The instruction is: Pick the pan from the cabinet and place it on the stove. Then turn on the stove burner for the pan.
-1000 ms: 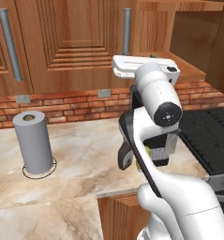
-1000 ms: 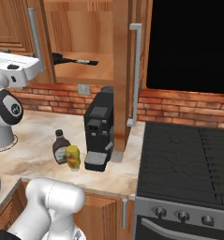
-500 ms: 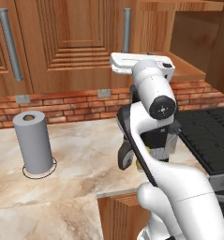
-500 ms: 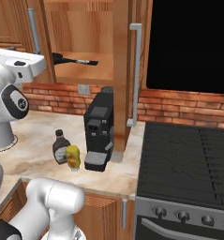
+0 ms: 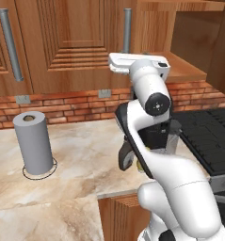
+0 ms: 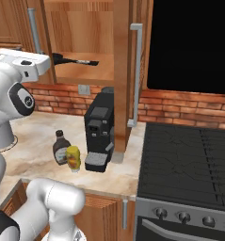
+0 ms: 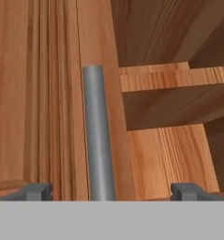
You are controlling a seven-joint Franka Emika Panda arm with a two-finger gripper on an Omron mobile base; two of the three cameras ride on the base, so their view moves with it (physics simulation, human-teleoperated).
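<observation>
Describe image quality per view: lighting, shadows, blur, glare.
Left base view: even rendered light, thin, crisp dark ring around the foot of the paper towel roll. Right base view: sharp; the pan sits in the cabinet's well-lit interior. Hand view: the cabinet handle is slightly soft, no glare.

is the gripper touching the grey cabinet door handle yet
Apart. In the hand view the open gripper has its two fingertips spread wide, and the grey bar handle stands between them with wood showing on either side, so neither tip meets it.
</observation>
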